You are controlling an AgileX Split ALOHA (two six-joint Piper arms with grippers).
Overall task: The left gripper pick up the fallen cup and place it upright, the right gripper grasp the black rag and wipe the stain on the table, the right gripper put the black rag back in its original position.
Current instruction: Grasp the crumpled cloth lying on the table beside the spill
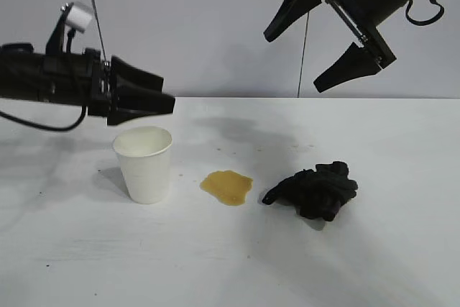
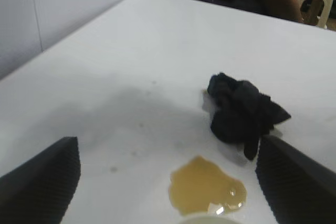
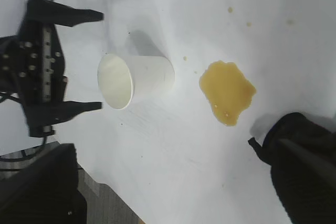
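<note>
Right pincer (image 1: 329,37), jaws apart, hangs above the black rag (image 1: 314,189); left pincer (image 1: 147,98), likewise apart, is farther, over the upright cup (image 1: 144,164).

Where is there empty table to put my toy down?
The widest bare table lies along the near edge, in front of the cup, the stain and the black rag. More lies behind them, toward the wall. That row is crowded: only narrow gaps between them, and the left tool hangs just above the cup.
</note>
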